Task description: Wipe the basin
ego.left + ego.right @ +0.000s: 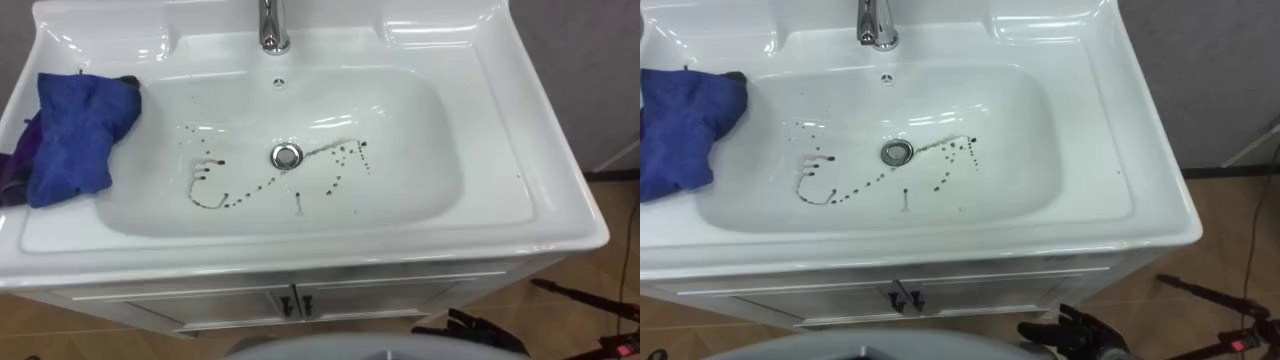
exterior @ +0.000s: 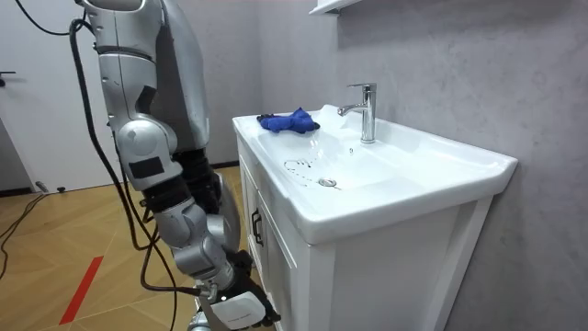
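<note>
The white basin (image 1: 560,200) lies below me, with dark specks and a thin curved smear (image 1: 215,195) round its metal drain (image 1: 287,155). A crumpled blue cloth (image 1: 75,135) rests on the left rim and hangs partly over the bowl's edge; no hand touches it. In the room view the cloth (image 2: 289,120) sits at the far end of the counter. My right hand (image 1: 475,330) hangs low beside the cabinet front, well below the rim, its dark fingers relaxed and holding nothing. I stand upright, close against the cabinet.
A chrome tap (image 1: 272,25) rises at the back centre of the basin. White cabinet doors with dark handles (image 1: 295,305) are under the rim. The grey wall is behind the basin. Dark rods with a red part (image 1: 600,345) lie on the wooden floor at the right.
</note>
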You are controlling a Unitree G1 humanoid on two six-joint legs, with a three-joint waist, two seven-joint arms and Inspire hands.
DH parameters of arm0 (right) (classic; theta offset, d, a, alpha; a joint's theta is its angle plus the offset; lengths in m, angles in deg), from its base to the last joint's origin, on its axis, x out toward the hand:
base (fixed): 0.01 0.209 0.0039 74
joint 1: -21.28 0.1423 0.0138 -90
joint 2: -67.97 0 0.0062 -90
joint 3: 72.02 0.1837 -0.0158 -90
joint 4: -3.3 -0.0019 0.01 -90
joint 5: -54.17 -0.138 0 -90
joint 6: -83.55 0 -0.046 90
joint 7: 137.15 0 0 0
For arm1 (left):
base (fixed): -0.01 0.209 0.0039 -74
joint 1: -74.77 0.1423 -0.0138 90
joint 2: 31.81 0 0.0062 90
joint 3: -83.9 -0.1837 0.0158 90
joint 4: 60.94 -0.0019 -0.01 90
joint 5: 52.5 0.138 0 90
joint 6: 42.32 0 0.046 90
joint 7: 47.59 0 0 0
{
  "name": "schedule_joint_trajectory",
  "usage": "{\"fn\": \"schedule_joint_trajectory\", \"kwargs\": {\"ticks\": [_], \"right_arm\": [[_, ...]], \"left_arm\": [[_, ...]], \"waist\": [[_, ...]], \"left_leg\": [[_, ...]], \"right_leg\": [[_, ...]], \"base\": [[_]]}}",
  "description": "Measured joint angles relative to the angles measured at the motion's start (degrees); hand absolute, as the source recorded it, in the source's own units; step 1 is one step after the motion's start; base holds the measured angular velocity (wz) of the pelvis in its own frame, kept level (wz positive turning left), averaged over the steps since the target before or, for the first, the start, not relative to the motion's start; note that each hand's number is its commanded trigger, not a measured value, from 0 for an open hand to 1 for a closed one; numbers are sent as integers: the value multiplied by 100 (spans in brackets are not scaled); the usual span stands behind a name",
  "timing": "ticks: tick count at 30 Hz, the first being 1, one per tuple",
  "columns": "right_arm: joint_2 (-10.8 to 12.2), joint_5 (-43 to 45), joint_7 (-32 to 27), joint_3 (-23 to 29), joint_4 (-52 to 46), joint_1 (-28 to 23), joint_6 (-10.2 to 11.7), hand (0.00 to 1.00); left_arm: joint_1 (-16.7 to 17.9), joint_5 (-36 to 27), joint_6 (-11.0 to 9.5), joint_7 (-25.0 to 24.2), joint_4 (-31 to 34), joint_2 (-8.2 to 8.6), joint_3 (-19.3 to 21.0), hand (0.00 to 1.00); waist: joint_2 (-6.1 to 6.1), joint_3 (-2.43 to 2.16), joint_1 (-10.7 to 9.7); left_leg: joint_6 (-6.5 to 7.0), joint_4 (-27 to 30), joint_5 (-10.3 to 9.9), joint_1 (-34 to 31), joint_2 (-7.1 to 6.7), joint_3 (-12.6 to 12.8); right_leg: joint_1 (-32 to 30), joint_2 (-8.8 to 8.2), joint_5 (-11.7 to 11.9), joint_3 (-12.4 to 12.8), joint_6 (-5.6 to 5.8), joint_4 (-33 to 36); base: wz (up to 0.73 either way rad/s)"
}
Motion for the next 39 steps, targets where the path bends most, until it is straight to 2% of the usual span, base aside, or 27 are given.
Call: {"fn": "schedule_joint_trajectory", "kwargs": {"ticks": [14, 19, 22, 25, 28, 31, 33, 37, 39], "right_arm": [[-28, 89, 121, 38, 180, 114, 2, 0], [-27, 105, 181, 73, 190, 106, -15, 0], [-27, 97, 180, 83, 185, 97, -112, 0], [-27, 105, 180, 157, 188, 88, -195, 0], [-26, 161, 181, 304, 262, 100, -239, 0], [-25, 216, 179, 433, 321, 96, -267, 0], [-71, 217, 177, 519, 320, 81, -377, 0], [-124, 228, 166, 679, 326, -3, -430, 0], [-173, 229, 114, 731, 411, -91, -461, 0]], "left_arm": [[20, -347, -9, 185, -11, 1, 26, 0], [267, -1007, -111, 302, -28, 4, 206, 0], [352, -1258, -112, 391, -26, 13, 393, 0], [468, -1519, -115, 539, -28, 43, 757, 0], [550, -2144, -124, 771, -26, 89, 1198, 0], [606, -2487, -123, 1080, -15, 88, 1611, 0], [600, -2608, -176, 1411, 12, 73, 2071, 0], [656, -3111, -250, 1911, 124, 45, 2559, 0], [707, -3421, -287, 2283, 329, 24, 3041, 0]], "waist": [[3, 20, -7], [-16, 20, 3], [-19, 22, 8], [-24, 21, 47], [-19, 34, 154], [-15, 31, 170], [2, 26, 239], [86, -14, 414], [109, -9, 531]], "left_leg": [[-9, 12, -3, -48, -13, -83], [-19, 51, -10, -29, -72, -138], [-19, 47, -10, -39, -95, -220], [-19, 38, -11, 20, -96, -267], [-19, -40, -10, 125, -99, -276], [-20, -100, -11, 177, -183, -395], [-18, -137, -11, 158, -194, -501], [-23, -118, 0, 107, -270, -647], [-23, -92, 12, 163, -300, -737]], "right_leg": [[-6, -20, -45, -98, 11, -15], [51, -47, -112, -163, 20, 9], [68, -57, -127, -211, 32, 5], [121, -88, -149, -281, 44, 12], [209, -91, -164, -292, 49, 8], [309, -117, -236, -395, 79, 12], [304, -166, -274, -494, 89, 22], [324, -170, -275, -638, 93, 43], [381, -184, -280, -687, 104, 63]], "base": [[3], [6], [13], [11], [1], [20], [23], [18], [17]]}}
